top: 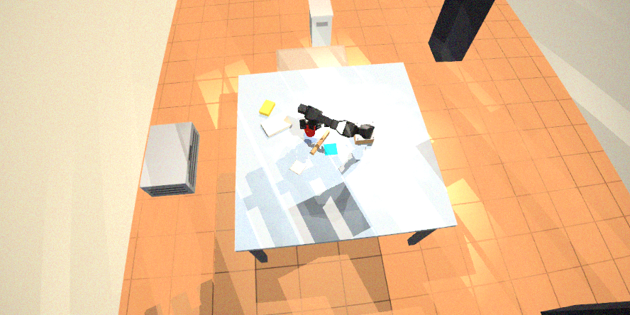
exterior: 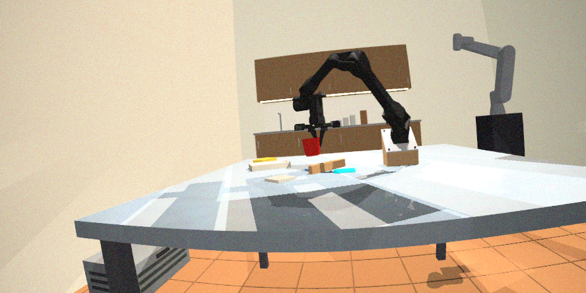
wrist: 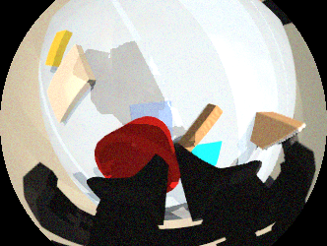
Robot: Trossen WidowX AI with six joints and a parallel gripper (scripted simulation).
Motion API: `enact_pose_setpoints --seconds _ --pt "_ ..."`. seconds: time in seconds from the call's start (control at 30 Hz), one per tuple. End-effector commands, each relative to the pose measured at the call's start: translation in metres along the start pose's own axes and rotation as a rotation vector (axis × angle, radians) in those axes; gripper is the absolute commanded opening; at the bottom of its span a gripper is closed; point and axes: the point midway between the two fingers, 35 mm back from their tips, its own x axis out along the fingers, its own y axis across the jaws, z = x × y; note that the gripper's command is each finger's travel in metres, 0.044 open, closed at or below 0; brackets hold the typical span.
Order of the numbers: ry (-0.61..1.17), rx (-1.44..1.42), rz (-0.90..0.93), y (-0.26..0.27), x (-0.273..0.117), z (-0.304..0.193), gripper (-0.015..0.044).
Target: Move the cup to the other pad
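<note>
Nearest the wrist camera, the gripper (wrist: pixel 171 175) is clenched on the rim of the red cup (wrist: pixel 134 150), its 2 dark fingers pinching the wall on the cup's near side. In the exterior view the cup (exterior: pixel 311 146) hangs upright under the wrist, and it looks lifted a little off the table (exterior: pixel 451 175), though the low angle makes the gap hard to confirm. No marbles can be made out in any view, so how full the cup is cannot be told.

The grip itself is the first hazard: a hold on 1 side of the rim lets the cup swing or tip if the arm speeds up or brakes sharply, and marbles would roll out.

Just beyond the cup lies a pale blue pad (wrist: pixel 152 113), and past that a wooden stick (wrist: pixel 200 126) beside the cyan pad (wrist: pixel 208 152), the likely target. The stick (top: pixel 319 142) sits between cup and cyan pad (top: pixel 330 149), so a low carry could clip it and jolt the cup.

Farther out are the tan slab (top: pixel 276 127) and yellow block (top: pixel 267 107), well apart from that path. Opening the fingers before the base is seated flat on the pad could topple the cup.
</note>
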Motion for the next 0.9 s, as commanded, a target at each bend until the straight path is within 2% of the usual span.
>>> enact_pose_setpoints --seconds 0.0,0.87 --pt "-0.001 -0.001 0.000 -0.002 0.000 -0.002 0.0000" --pt "-0.002 -0.003 -0.003 -0.037 -0.002 -0.031 0.0000"
